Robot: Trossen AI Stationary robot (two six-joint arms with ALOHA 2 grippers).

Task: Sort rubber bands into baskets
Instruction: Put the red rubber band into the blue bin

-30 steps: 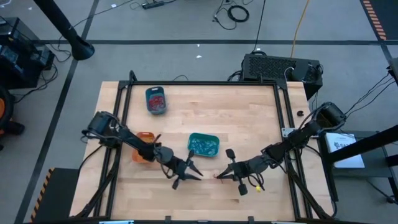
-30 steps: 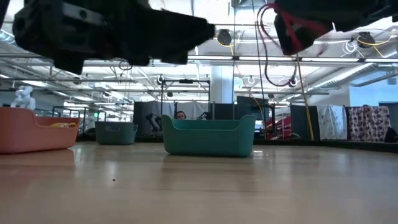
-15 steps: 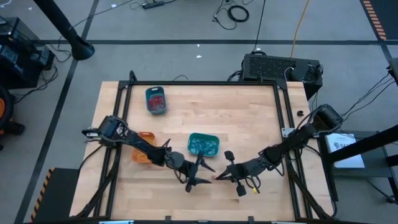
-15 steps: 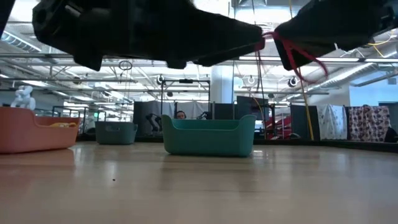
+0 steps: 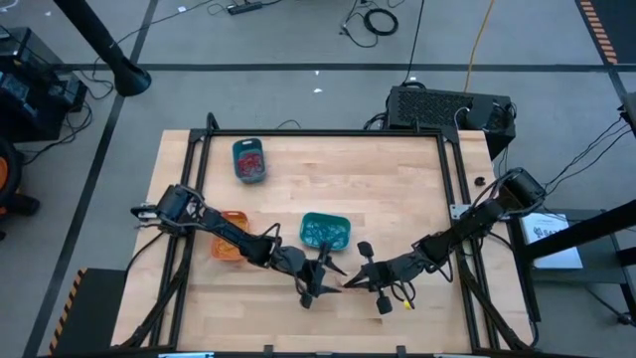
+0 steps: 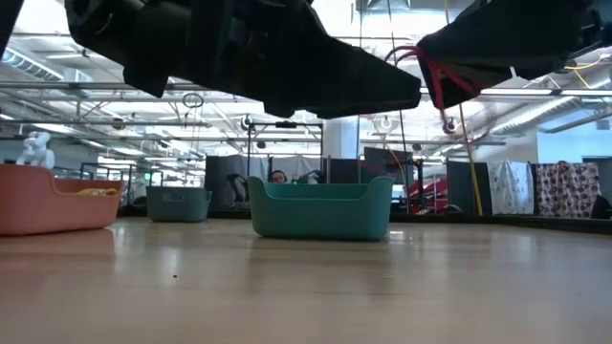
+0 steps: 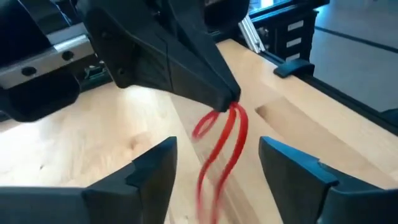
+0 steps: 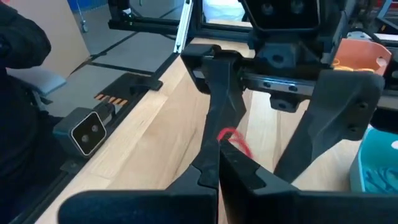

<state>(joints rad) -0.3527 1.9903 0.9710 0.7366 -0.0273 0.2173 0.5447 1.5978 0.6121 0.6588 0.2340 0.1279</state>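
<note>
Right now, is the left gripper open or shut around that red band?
Open. In the left wrist view the left gripper has its fingers spread either side of the red band, which hangs from the shut right gripper.

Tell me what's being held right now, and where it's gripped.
The right gripper pinches a red rubber band by its top end; the loop dangles between the open left gripper's fingers.

Three baskets (image 5: 248, 159) are sitting on one table (image 5: 388, 189), two pincers (image 5: 328, 279) are meeting, one red rubber band (image 7: 221, 143) is hanging.
</note>
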